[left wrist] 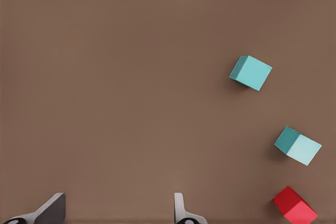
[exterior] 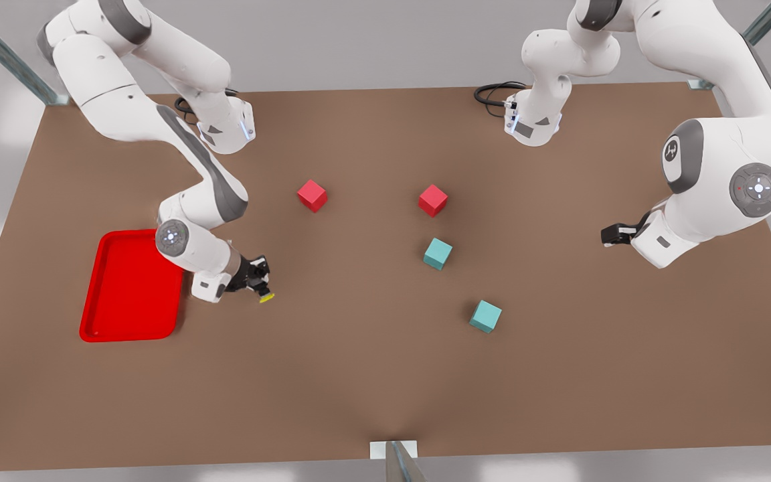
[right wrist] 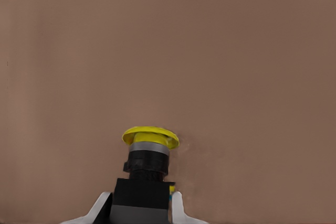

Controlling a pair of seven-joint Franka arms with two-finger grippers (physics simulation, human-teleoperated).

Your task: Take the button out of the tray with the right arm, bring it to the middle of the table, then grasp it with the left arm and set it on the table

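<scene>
Front view has the right gripper (exterior: 260, 284) just beside the tray (exterior: 108, 314), off its rim toward the red cubes (exterior: 312, 195), fingers pinching the button (exterior: 266, 297) by its dark base above the table (exterior: 359, 375); the left gripper (exterior: 610, 234) waits spread, well apart from the tray
</scene>
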